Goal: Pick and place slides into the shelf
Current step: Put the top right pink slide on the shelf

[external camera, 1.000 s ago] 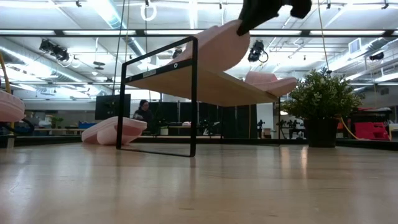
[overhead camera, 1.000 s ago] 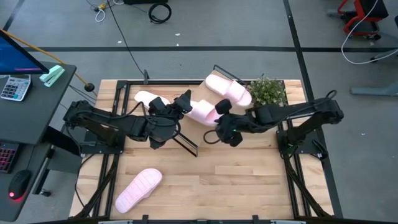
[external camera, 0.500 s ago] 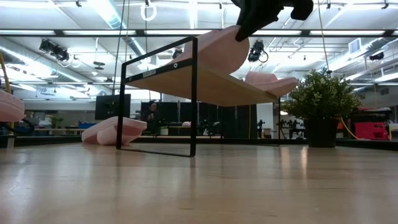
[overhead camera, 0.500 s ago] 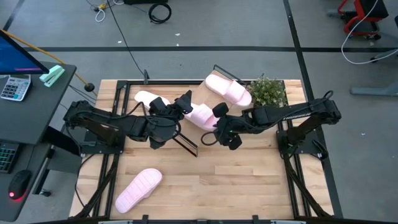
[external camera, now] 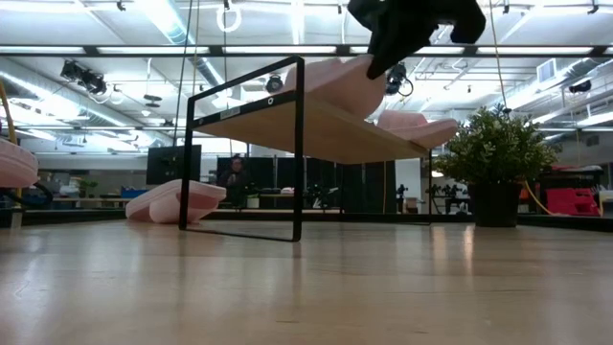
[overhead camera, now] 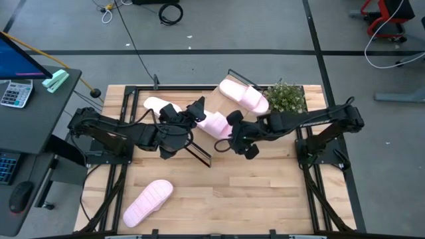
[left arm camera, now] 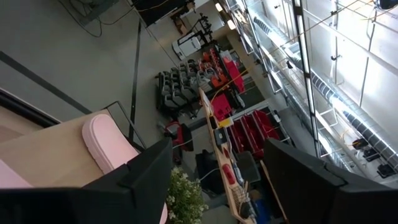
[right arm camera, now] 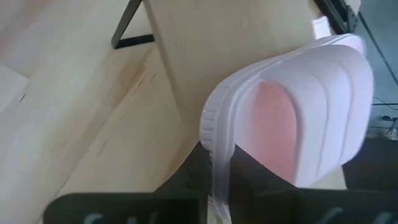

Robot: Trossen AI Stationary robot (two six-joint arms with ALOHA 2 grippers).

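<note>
The shelf (external camera: 316, 129) stands mid-table, its light board on a black wire frame. One pale pink slide (overhead camera: 242, 95) lies on its far right part. My right gripper (overhead camera: 231, 127) is shut on a second slide (external camera: 335, 81) above the board. My left gripper (overhead camera: 197, 109) is level at the shelf's left side, open, with nothing between its fingers in the left wrist view. A third slide (overhead camera: 156, 103) lies on the table at the far left, behind the left arm. Another slide (overhead camera: 147, 201) lies sole-down near the front left. My right gripper pinches the slide's thin side edge (right arm camera: 216, 163) between its two fingers, below the arch of the wide strap (right arm camera: 323, 106). The fingers slant down from the table's right side. The slide hangs tilted, and its low end (external camera: 321, 96) meets the shelf board.
A potted plant (overhead camera: 287, 97) stands at the far right, close behind the shelf. The near half of the wooden table (overhead camera: 252, 199) holds only the front-left slide. Black frame rails run along the table's sides.
My right gripper has sunk a little toward the shelf and tipped further downward, still shut on the slide. The slide has come down with it, and its low end now sits closer on the board.
</note>
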